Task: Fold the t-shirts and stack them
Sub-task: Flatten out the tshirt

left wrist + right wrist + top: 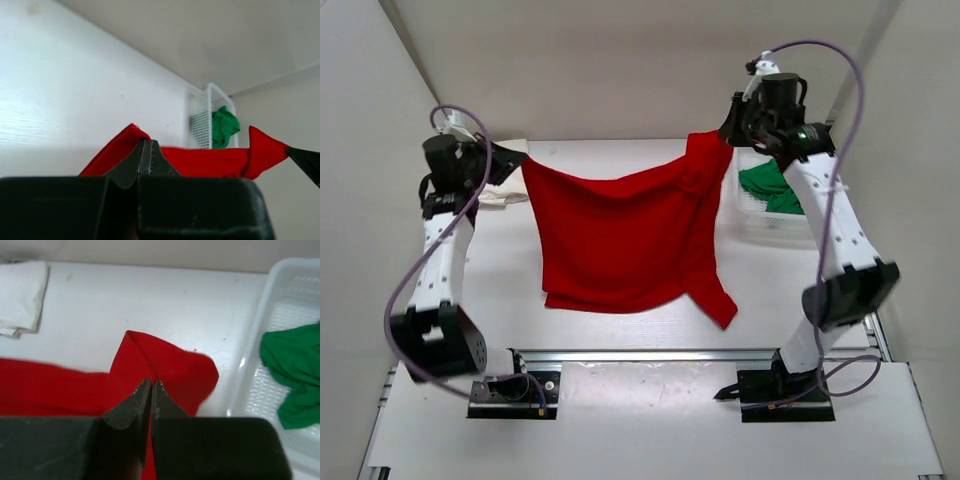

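The red t-shirt hangs spread in the air between both arms, above the table. My left gripper is shut on its left top corner; the wrist view shows the pinched red edge at the closed tips. My right gripper is shut on the right top corner, tips closed on the cloth. The green t-shirt lies crumpled in the white mesh basket and shows in both wrist views. The cream-white t-shirt lies folded at the far left, seen also in the right wrist view.
The basket stands at the far right of the table, under the right arm; its rim is well below the right gripper. White walls enclose the back and sides. A metal rail runs along the near edge between the arm bases.
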`<move>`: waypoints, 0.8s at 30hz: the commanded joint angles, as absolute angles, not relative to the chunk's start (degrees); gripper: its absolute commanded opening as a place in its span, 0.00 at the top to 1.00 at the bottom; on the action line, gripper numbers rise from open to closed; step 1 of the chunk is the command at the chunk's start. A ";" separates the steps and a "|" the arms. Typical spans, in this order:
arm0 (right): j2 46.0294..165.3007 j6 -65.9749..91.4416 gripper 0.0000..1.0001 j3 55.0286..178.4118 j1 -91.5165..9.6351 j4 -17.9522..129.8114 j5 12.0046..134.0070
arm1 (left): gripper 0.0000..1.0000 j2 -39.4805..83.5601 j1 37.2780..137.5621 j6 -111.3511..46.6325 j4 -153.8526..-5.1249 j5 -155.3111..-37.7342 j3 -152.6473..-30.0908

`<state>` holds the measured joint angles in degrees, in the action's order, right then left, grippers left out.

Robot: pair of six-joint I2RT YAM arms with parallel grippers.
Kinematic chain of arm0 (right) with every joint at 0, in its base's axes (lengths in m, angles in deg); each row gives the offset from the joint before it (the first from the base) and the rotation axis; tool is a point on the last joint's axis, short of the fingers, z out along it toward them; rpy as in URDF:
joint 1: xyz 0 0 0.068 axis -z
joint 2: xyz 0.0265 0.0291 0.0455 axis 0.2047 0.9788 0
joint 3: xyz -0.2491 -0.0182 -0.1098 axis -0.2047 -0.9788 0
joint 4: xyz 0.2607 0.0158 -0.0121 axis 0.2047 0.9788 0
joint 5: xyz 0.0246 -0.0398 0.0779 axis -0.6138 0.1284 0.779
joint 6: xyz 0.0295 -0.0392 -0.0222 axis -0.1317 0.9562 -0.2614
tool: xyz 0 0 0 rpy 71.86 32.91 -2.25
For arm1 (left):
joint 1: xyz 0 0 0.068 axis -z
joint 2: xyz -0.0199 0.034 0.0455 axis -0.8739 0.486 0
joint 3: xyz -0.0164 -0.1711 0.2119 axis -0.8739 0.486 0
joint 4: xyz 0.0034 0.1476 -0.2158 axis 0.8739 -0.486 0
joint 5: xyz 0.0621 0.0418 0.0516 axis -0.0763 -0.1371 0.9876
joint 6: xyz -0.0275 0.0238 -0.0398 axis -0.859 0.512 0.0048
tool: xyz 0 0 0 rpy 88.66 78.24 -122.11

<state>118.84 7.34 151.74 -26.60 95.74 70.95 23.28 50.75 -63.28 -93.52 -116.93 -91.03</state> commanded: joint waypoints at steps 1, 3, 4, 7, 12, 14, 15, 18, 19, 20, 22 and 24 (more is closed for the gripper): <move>123.00 7.42 1.00 161.74 -25.36 93.04 77.31 | 1.00 28.45 52.13 -63.93 -89.42 -114.01 -94.60; 129.85 7.68 1.00 173.56 -25.18 92.87 78.46 | 1.00 34.67 53.62 -65.42 -88.98 -114.54 -101.25; 133.53 7.33 1.00 177.28 -25.09 92.78 79.85 | 1.00 37.66 54.50 -66.12 -89.85 -114.80 -105.99; 135.44 4.00 1.00 189.37 -23.16 85.97 85.20 | 1.00 40.85 54.07 -69.02 -89.68 -116.47 -115.32; 125.66 4.33 1.00 176.80 -22.53 75.98 86.03 | 1.00 37.35 48.10 -75.44 -83.45 -119.63 -116.24; 122.94 5.39 1.00 171.11 -22.63 77.66 84.79 | 1.00 33.75 46.43 -75.36 -78.89 -119.03 -111.07; 120.06 4.88 1.00 162.98 -22.80 76.96 84.09 | 1.00 30.69 45.98 -74.66 -77.74 -117.89 -106.00; 107.06 -1.34 1.00 129.38 -22.89 63.80 83.38 | 1.00 24.34 45.28 -73.43 -74.84 -117.97 -91.92; 102.59 -4.94 1.00 117.06 -22.02 57.86 84.08 | 1.00 21.98 45.10 -73.69 -73.35 -117.88 -84.84; 99.76 -6.54 0.97 107.37 -21.92 55.79 84.87 | 1.00 20.13 45.01 -73.78 -71.42 -117.97 -77.98; 96.85 -9.53 0.84 96.18 -22.36 52.53 84.09 | 1.00 18.10 45.36 -72.64 -70.34 -118.15 -69.70; 93.77 -10.16 0.72 88.51 -23.76 54.71 81.81 | 1.00 16.86 46.42 -71.06 -69.29 -117.44 -60.12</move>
<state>93.68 -5.29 98.19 -22.69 59.02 83.98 16.30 45.43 -72.98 -70.11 -117.60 -70.79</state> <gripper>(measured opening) 0.252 0.017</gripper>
